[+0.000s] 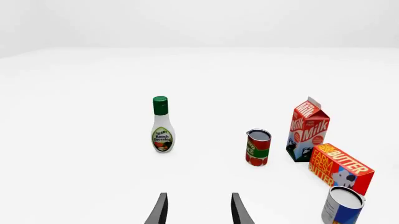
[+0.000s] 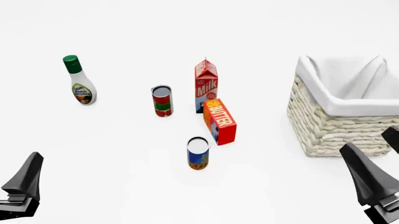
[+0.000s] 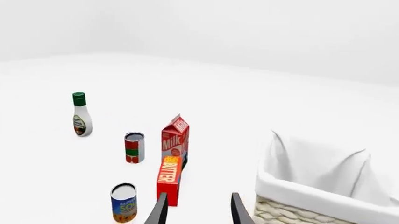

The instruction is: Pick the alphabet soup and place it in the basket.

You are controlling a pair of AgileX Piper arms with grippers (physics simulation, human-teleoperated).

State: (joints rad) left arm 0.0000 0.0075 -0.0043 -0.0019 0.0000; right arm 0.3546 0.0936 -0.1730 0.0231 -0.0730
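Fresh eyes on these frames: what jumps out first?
Probably the big wicker basket at the right, dwarfing everything. Then the bright red cluster mid-table: milk carton with the butter box in front, and the alphabet soup standing alone nearest the arms.

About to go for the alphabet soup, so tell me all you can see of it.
The alphabet soup is a small cylindrical can with a blue upper label, orange-brown lower band and white-silver top. It stands upright on the table, nearest the arms, just in front of the butter box with a small gap. Nothing touches it; both pincers are well away.
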